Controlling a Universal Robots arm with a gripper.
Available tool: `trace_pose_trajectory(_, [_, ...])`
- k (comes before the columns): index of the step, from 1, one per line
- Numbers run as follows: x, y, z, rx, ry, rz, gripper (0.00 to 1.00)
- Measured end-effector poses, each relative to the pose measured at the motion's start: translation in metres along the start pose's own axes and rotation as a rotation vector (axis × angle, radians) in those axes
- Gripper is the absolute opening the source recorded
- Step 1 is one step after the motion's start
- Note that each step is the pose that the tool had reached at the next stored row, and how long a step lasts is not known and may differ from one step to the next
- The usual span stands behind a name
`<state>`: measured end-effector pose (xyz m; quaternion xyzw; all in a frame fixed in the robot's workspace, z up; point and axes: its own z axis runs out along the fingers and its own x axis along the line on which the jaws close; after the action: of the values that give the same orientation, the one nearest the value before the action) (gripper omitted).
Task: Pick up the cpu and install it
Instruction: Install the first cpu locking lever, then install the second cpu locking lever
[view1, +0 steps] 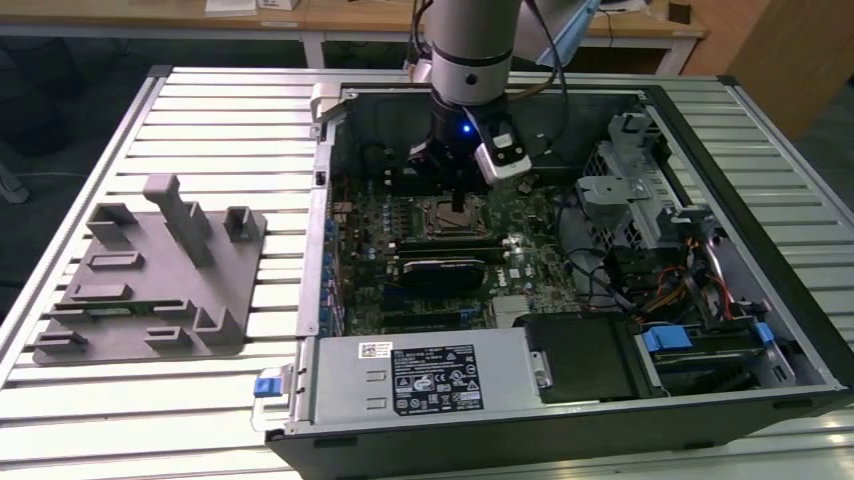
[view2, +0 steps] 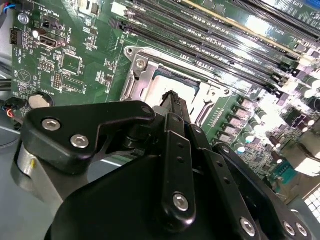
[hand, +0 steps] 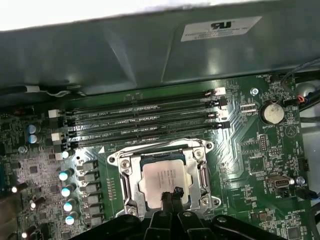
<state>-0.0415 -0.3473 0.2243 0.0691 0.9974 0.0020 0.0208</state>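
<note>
In the socket (hand: 165, 182), cpu (hand: 162, 179), gripper (hand: 170, 197) touching

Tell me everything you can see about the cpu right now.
The cpu is a small flat square chip with a silvery-grey metal top and a darker border around it. It lies flat inside the metal socket frame on the green motherboard, below the row of memory slots in the first wrist view. The end effector sits at its near edge, tips close together; contact is unclear.
</note>
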Motion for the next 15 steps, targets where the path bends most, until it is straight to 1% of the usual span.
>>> trace_pose_trajectory(3, [-0.0001,-0.0001,-0.0017,0.0002,0.0001,-0.001,0.11])
trace_pose_trajectory(8, [-0.0005,0.0,-0.0107,0.0001,0.0,-0.001,0.11])
trace_pose_trajectory(9, [-0.0005,0.0,-0.0115,0.0001,0.0001,-0.001,0.11])
trace_pose_trajectory(15, [-0.0005,0.0,-0.0121,0.0001,0.0001,-0.001,0.11])
